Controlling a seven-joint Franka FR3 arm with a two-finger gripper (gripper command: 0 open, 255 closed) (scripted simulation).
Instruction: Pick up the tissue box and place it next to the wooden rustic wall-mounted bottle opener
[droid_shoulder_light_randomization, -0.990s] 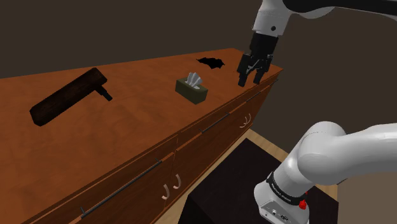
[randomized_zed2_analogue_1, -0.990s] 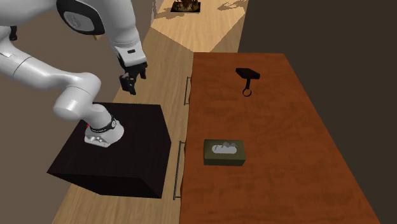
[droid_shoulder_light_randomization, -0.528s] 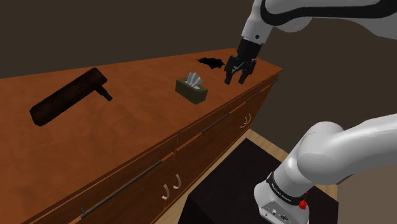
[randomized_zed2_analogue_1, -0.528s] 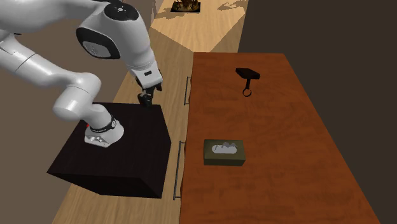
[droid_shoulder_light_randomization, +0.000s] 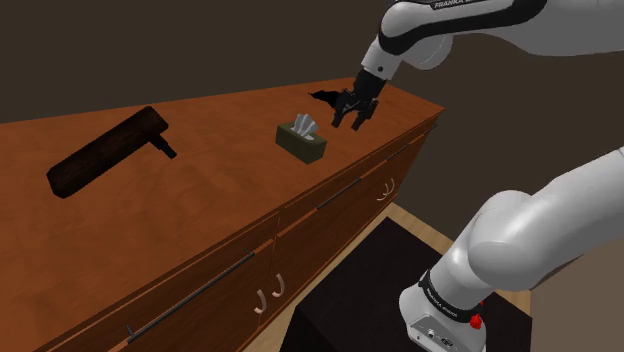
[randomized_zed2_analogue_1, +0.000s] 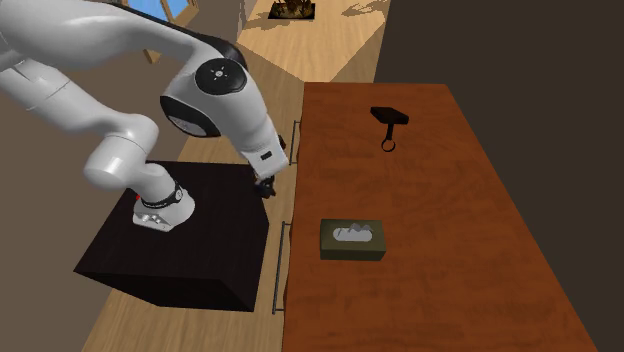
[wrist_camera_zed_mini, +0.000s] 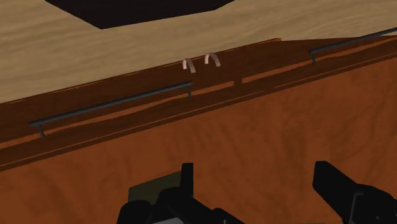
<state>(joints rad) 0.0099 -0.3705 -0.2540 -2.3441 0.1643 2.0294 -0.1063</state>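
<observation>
The tissue box (droid_shoulder_light_randomization: 302, 140) is a dark olive box with white tissue sticking out, standing on the brown wooden counter (droid_shoulder_light_randomization: 220, 190); it also appears as (randomized_zed2_analogue_1: 352, 240). My black gripper (droid_shoulder_light_randomization: 352, 110) hangs open well above counter height, by its front edge, a short way to the shoulder view's right of the box and not touching it. In the second exterior view the gripper (randomized_zed2_analogue_1: 266, 187) sits at the counter's front edge. In the wrist view the fingers (wrist_camera_zed_mini: 339, 188) stand wide apart with nothing between them. The bottle opener (droid_shoulder_light_randomization: 105, 151) is a long dark wooden board lying far along the counter.
A small black bat-shaped object lies near the counter's far end, just beyond my gripper (droid_shoulder_light_randomization: 330, 98). Drawer fronts with thin bar handles (wrist_camera_zed_mini: 114, 105) run below the counter edge. My black stand (randomized_zed2_analogue_1: 180, 240) is on the wooden floor beside the counter.
My arm has swung from out in front of the counter to near its front edge, moving the open gripper toward the shoulder view's left and closer to the tissue box. The box has not moved.
</observation>
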